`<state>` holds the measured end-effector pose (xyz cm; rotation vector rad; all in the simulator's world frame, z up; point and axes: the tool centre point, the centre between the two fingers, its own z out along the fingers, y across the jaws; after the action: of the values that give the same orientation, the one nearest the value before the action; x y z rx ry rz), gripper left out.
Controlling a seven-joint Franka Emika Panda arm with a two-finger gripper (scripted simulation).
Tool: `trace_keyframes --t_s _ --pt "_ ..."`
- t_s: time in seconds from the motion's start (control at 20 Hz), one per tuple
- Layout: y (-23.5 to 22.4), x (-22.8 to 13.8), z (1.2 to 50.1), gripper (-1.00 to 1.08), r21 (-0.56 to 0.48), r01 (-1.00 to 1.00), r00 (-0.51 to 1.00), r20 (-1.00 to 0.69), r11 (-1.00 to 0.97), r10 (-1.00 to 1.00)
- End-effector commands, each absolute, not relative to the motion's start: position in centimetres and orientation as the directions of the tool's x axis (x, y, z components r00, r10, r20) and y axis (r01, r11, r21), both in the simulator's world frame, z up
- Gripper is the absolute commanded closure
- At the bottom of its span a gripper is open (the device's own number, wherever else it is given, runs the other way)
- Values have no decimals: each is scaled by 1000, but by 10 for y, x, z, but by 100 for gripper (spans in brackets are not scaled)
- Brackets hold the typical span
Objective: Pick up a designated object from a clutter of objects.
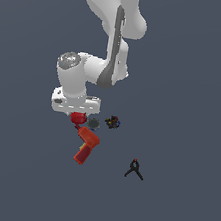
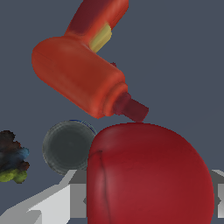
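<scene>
One Red Lump, Right Under the Claw

Five small items make up the clutter, and the gripper (image 1: 78,113) sits low over the one that counts: the red lump (image 1: 77,118), glossy and rounded, lying directly beneath the hand on the grey floor (image 1: 178,204). In the wrist view it fills the space between the pale fingers (image 2: 52,199), which flank it on either side. Whether the fingers already press its skin or stand just off it, I cannot tell. It has no real long axis, so approach angle hardly matters. The drill-shaped toy (image 1: 86,145) points its nose almost into the lump, and the grey-teal disc (image 1: 93,124) lies just beside it. The dark multicoloured bit (image 1: 112,122) is near; the black clamp (image 1: 134,169) sits well apart.
</scene>
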<state>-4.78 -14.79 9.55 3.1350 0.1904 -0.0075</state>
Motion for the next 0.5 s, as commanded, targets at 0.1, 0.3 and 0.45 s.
trace_keyframes --t_s 0.1,0.3,0.45 --pt "-136 -25 130 108 3 125 992 0 -992 125" --pt "-125 -4 163 108 3 125 992 -1 -992 125" --pt "-116 13 189 108 3 125 992 -1 -992 125"
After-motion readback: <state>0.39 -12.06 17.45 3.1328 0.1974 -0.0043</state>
